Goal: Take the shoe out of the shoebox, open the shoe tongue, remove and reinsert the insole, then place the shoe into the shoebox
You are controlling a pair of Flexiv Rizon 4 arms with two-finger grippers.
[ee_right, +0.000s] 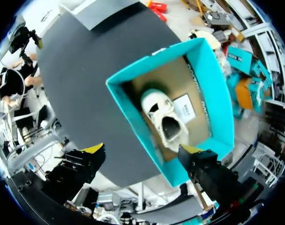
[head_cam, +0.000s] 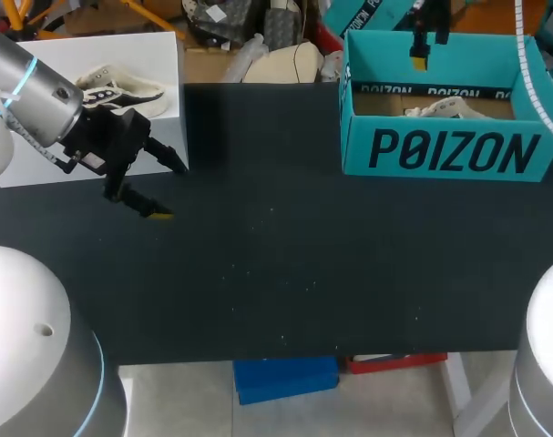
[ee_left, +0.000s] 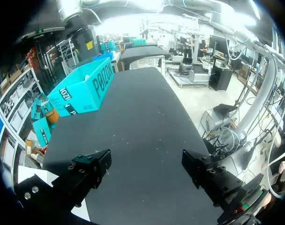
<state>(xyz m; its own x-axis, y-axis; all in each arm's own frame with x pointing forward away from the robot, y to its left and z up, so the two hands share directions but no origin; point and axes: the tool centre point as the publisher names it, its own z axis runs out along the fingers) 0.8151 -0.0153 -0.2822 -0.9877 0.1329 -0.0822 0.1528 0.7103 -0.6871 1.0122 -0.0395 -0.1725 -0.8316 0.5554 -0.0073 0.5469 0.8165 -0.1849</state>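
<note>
The teal shoebox [head_cam: 440, 150] stands open at the table's back right. A white shoe [head_cam: 451, 111] lies inside it. My right gripper [head_cam: 424, 45] hangs above the box's near side. From the right wrist view the shoe [ee_right: 165, 117] lies below the open right gripper [ee_right: 142, 150], on the box's brown floor, with nothing between the fingers. My left gripper [head_cam: 171, 191] is low over the table's left side, open and holding nothing. In the left wrist view the left gripper [ee_left: 147, 164] faces along the black table toward the shoebox [ee_left: 83, 91] far ahead.
An open white box [head_cam: 39, 146] lies at the back left corner with a second, black-and-white shoe [head_cam: 121, 91] in it, just behind my left gripper. A white card [ee_right: 184, 108] lies in the teal box beside the shoe. The black table [head_cam: 276, 264] stretches between the two arms.
</note>
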